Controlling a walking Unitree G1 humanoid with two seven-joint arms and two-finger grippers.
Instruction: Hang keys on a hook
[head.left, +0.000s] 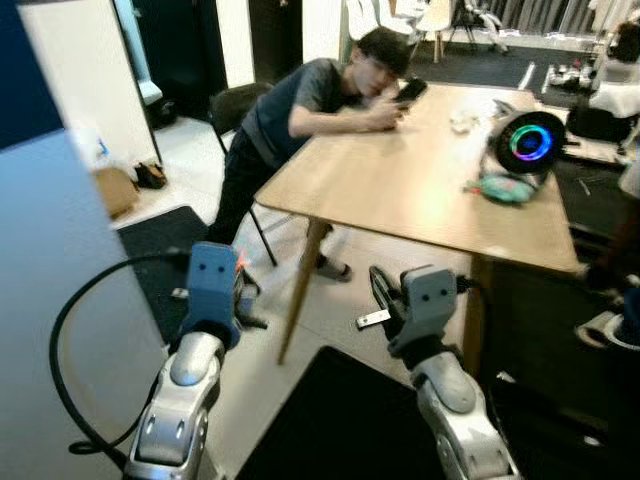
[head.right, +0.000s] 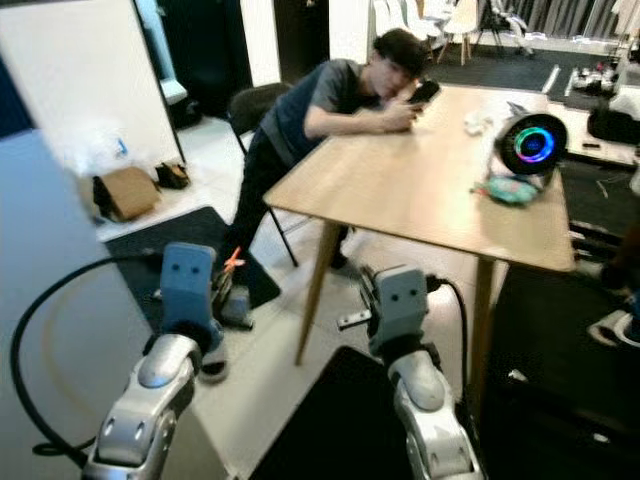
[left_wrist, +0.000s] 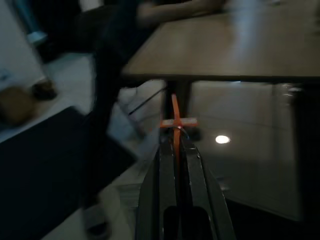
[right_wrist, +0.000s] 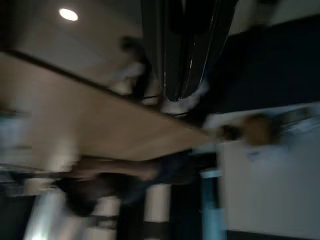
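My left gripper (left_wrist: 176, 145) has its two long black fingers pressed together on a thin orange tag (left_wrist: 175, 121), which I take to be the key fob. Of the keys themselves I can make out nothing but that orange sliver past the fingertips. My right gripper (right_wrist: 182, 92) looks closed with nothing between its fingers, though that wrist view is blurred.

The grip on the tag is narrow, so I judge a jolt while walking could shake it loose onto the pale floor (head.left: 340, 310). I see no hook anywhere yet, so I still have to find it. The large light wooden table (head.left: 420, 190) stands close ahead, and a person in a grey shirt (head.left: 300, 110) leans on it; swinging either arm carelessly could clip the table's leg.
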